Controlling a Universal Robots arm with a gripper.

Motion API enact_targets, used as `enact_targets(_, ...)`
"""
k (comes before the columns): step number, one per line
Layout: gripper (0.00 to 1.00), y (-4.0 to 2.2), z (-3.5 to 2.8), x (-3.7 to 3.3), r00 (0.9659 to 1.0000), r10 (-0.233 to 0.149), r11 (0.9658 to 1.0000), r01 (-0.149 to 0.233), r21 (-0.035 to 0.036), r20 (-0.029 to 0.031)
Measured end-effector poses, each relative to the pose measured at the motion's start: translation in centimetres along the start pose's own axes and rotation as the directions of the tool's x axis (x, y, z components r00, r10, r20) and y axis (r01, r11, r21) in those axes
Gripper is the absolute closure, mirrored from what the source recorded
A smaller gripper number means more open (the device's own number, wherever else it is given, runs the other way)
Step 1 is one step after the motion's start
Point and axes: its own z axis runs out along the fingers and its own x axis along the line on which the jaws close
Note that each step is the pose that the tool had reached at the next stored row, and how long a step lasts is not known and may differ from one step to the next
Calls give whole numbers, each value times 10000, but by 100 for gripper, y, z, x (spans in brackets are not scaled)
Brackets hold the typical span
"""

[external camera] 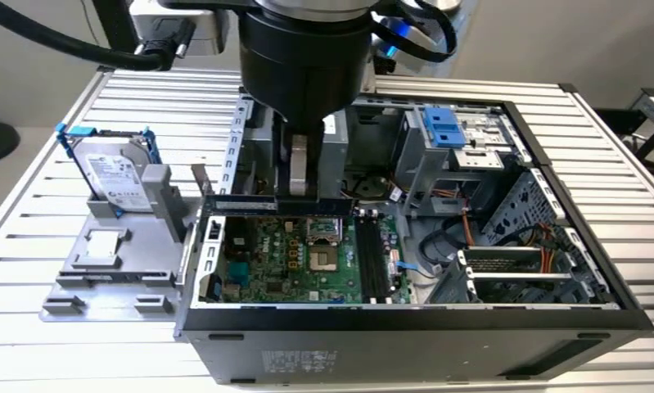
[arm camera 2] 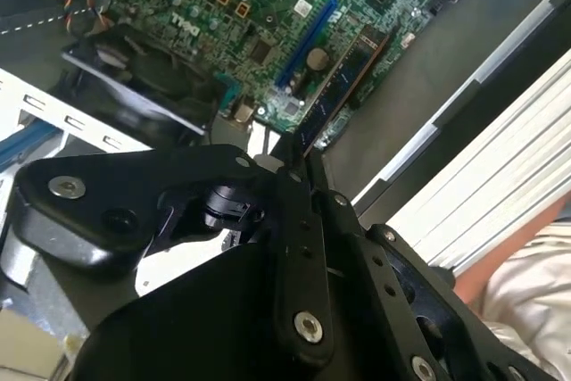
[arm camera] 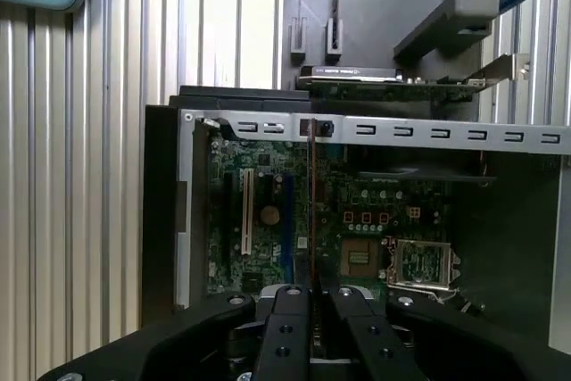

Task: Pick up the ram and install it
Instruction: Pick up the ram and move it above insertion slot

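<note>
My gripper [external camera: 299, 195] hangs over the open computer case [external camera: 414, 315], shut on the ram [external camera: 263, 204]. In the exterior view the ram is a long dark stick held level above the far edge of the green motherboard [external camera: 277, 262]. It lies crosswise to the black memory slots [external camera: 372, 262], which are nearer the exterior view's right. In the second wrist view the ram [arm camera 2: 343, 82] sticks out from between the black fingers [arm camera 2: 302, 220] over the board. The first wrist view shows the ram [arm camera: 310, 211] edge-on as a thin line rising from the gripper [arm camera: 310, 296].
A silver hard drive in a blue frame [external camera: 114, 176] stands on a grey fixture [external camera: 97, 282] at the exterior view's left. Inside the case are the processor socket [external camera: 324, 260], a black fan [arm camera 2: 143, 78] and a drive cage [external camera: 457, 139]. The case sits on a slatted metal table [external camera: 42, 213].
</note>
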Motion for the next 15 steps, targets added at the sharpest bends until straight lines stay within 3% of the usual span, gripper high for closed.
enact_targets(5, 100, -159, -10, 2, 10000, 1, 10000, -1, 0, -1)
enact_targets(15, 100, -551, -33, 7, 10000, 0, 10000, 0, -3, -1)
